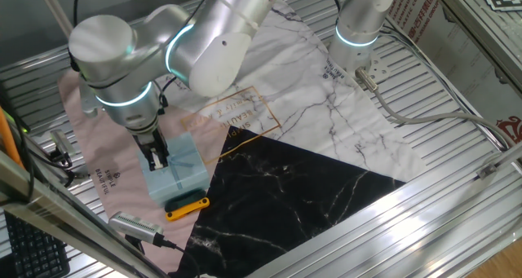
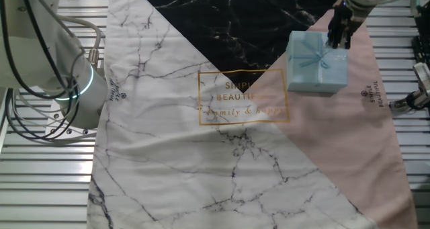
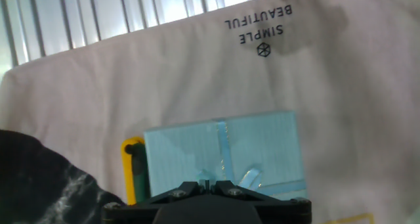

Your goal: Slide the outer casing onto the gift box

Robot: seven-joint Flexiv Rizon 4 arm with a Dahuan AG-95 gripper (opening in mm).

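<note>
You have a marbled cloth (image 2: 168, 142) over a ribbed metal table (image 1: 457, 90). At lower left of one fixed view, the gripper (image 1: 157, 158) sits on the outer casing (image 1: 175, 174); its jaws are closed. A yellow-and-black bar (image 1: 187, 205) lies just beside.

Pale blue outer casing (image 2: 317, 62), yellow-and-black bar (image 1: 187, 205), seemingly marbled cloth (image 2: 168, 121)

1. Pale blue ribboned boxes (outer casing (image 1: 178, 174) (image 2: 316, 62) (image 3: 226, 156)): one.
2. Yellow-and-black bar-shaped objects (image 1: 187, 205) (image 3: 132, 171): one, just beside the casing.
3. Robot arms (image 1: 175, 46): two, one over the casing and one at the far side of the table (image 1: 363, 21) (image 2: 64, 81).
4. Two-finger grippers (image 1: 157, 157) (image 2: 338, 33): one.
5. Printed table cloths (image 1: 326, 90) (image 2: 201, 121) (image 3: 197, 73): one.
6. Silver handheld devices with a cable, at the near edge (image 1: 134, 226): one.
</note>
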